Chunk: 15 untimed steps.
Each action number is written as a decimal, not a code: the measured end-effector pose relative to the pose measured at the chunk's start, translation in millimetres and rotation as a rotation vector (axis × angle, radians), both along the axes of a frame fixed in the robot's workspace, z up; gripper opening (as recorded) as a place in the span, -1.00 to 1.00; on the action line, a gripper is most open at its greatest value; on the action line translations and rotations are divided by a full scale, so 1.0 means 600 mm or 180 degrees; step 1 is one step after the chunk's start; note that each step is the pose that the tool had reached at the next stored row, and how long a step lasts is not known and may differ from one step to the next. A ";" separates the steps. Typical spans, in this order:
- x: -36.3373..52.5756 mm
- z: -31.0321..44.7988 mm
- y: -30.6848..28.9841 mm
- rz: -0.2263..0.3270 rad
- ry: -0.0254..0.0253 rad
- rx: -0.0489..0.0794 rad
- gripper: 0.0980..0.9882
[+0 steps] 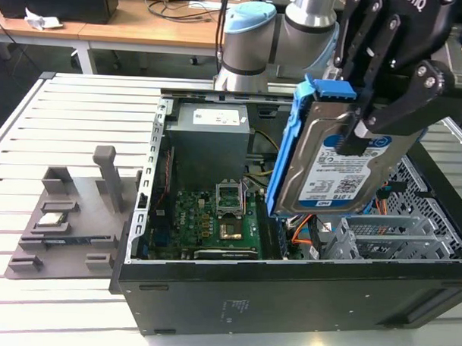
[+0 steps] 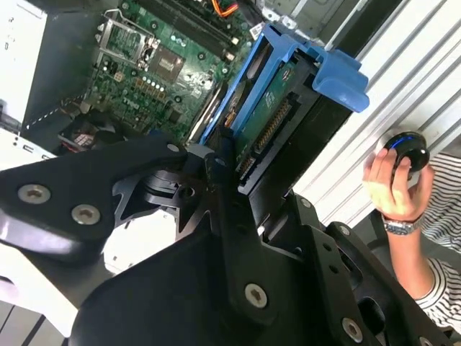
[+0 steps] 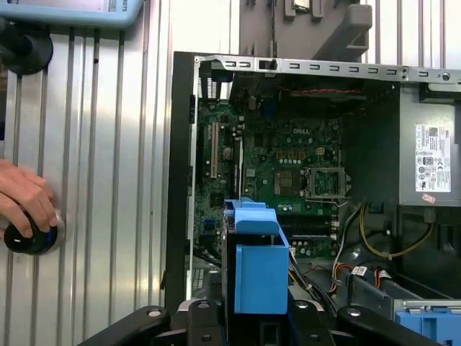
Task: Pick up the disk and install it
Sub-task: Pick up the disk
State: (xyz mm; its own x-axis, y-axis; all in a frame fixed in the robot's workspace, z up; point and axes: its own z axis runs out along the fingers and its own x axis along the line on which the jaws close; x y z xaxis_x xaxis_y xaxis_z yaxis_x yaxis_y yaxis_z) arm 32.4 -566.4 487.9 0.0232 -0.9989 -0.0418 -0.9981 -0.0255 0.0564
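The hand [image 1: 357,136] is clenched on the disk [image 1: 329,176], pinching its flat faces. The disk hangs on edge, slightly tilted, above the open computer case [image 1: 288,289] with its label facing outward. Its blue rail runs up the side towards the exterior view's left and across the top.

In the second wrist view the disk's [image 2: 281,108] circuit-board side shows between the black fingers [image 2: 223,162]. In the first wrist view the blue rail end [image 3: 259,267] stands over the case's inside.

Below the disk there is open room. The motherboard [image 1: 214,218] lies flat towards the exterior view's left, the power supply [image 1: 209,142] sits at the far wall, and the perforated metal drive cage [image 1: 396,232] is on the exterior view's right, with orange cables beside it. The case rim [image 3: 180,180] is bare sheet metal on the exterior view's left.

The case rests on a slatted white desk [image 1: 66,114]. A grey fixture [image 1: 70,213] lies just beside the case. At the desk's edge a person [image 2: 392,184] rests fingers on a round black knob [image 2: 407,148]. Wooden tables [image 1: 145,26] with cables stand behind.
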 end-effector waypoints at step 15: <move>0.110 -0.017 0.0033 -0.0025 0.0014 -0.0056 -0.42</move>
